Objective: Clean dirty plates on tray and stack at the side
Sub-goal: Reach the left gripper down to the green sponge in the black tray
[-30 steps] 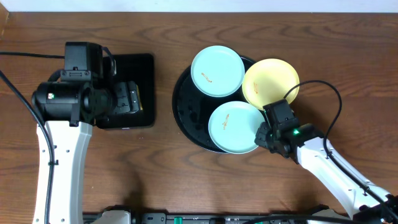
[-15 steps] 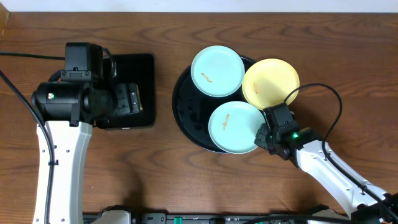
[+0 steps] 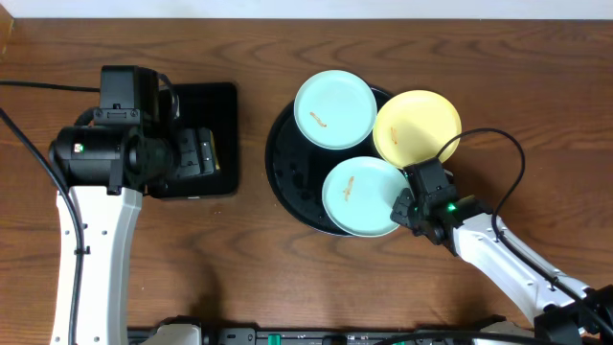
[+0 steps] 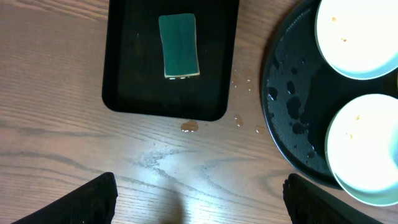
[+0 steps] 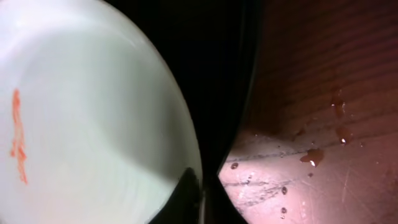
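The round black tray [image 3: 283,172] carries two pale mint plates, one far [image 3: 334,109] and one near [image 3: 362,195], each with an orange-brown smudge. A pale yellow plate [image 3: 417,126] overlaps the tray's right rim. My right gripper [image 3: 406,204] is shut on the near mint plate's right rim. The right wrist view shows that plate [image 5: 93,112] pinched at its edge by the gripper [image 5: 200,196], with the tray [image 5: 217,74] dark beneath. My left gripper [image 4: 199,205] hangs open and holds nothing above the rectangular black tray, left of the round tray [image 4: 292,124].
A rectangular black tray [image 4: 124,93] holding a green sponge [image 4: 179,54] lies on the table's left side, under the left arm [image 3: 96,153]. Water droplets [image 5: 311,155] dot the wood beside the round tray. The right arm's cable [image 3: 512,153] loops near the yellow plate.
My right gripper's jaws have closed onto the near mint plate's rim. The plates and the left arm have stayed where they were.
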